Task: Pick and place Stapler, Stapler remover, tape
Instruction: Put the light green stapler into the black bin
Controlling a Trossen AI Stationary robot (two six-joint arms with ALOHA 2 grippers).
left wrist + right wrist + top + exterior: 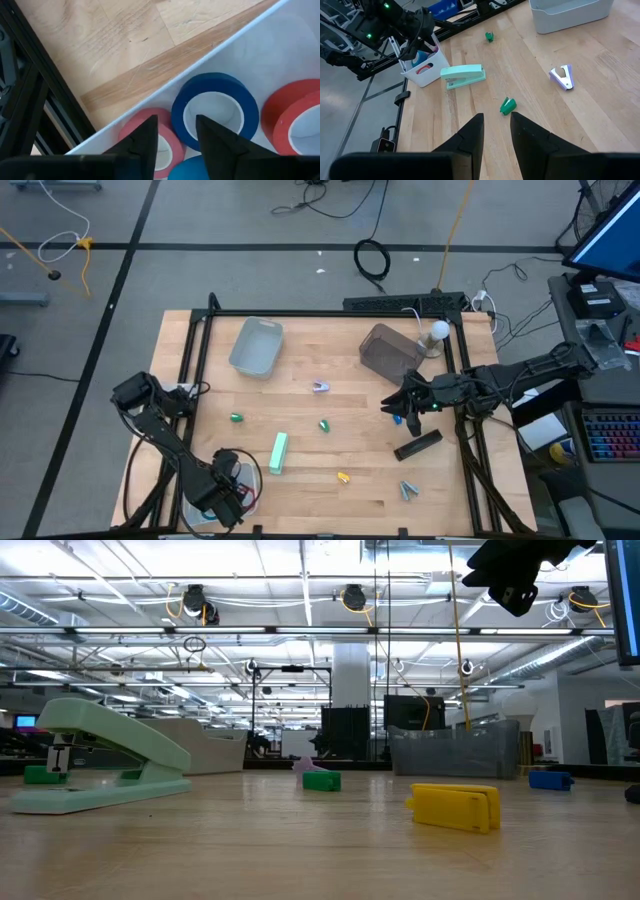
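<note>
Left gripper (172, 137) fingers parted over tape (215, 110) in white bin (280, 35).

Mint stapler (464, 76) on the surface, w/ white bin (422, 70) just beside it; purple staple remover (563, 77) well apart from stapler.

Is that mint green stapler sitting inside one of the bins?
No, the mint green stapler lies on the bare wooden table, apart from the white bin and the grey tray.
</note>
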